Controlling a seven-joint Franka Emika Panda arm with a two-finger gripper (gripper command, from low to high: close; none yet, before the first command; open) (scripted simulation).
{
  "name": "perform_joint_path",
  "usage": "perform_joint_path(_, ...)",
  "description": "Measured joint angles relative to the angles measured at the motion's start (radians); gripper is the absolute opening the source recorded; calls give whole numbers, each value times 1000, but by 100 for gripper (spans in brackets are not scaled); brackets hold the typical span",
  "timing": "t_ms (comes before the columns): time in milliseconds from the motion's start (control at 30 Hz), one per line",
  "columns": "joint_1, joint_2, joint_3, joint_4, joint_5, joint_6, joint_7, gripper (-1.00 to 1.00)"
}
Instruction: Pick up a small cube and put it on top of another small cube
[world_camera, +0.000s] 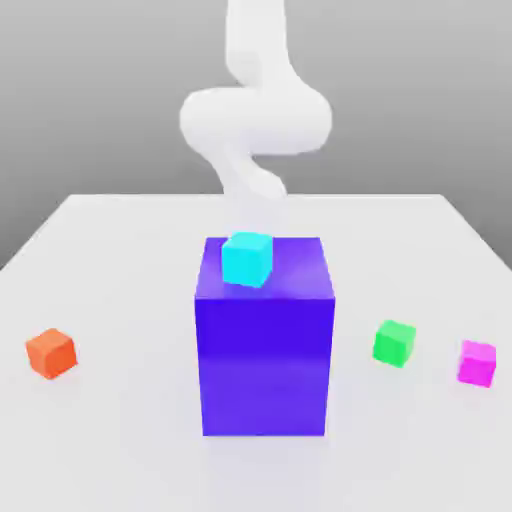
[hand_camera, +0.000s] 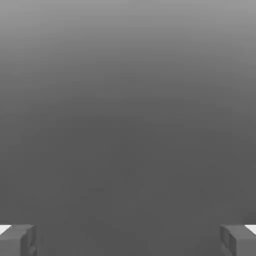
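Note:
The small magenta cube (world_camera: 478, 362) rests on the white table at the exterior view's right, near the front. A green cube (world_camera: 395, 343) of the same size sits just to its left. An orange cube (world_camera: 51, 352) lies far off at the exterior view's left. My white arm (world_camera: 255, 120) rises behind the tall purple block, far from all of these cubes. In the hand view my gripper (hand_camera: 128, 241) is open, its two grey fingertips (hand_camera: 19, 240) wide apart with nothing between them, facing plain grey background.
A tall purple block (world_camera: 264, 350) stands mid-table between the arm and the front edge. A cyan cube (world_camera: 247, 258) sits on its top face. The white table (world_camera: 130, 260) stretches wide on both sides of the block.

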Motion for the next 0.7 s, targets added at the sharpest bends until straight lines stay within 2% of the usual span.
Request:
perform_joint_path(400,185,438,226,-155,-62,224,-91,0)
perform_joint_path(700,366,770,365,-268,-164,387,-119,0)
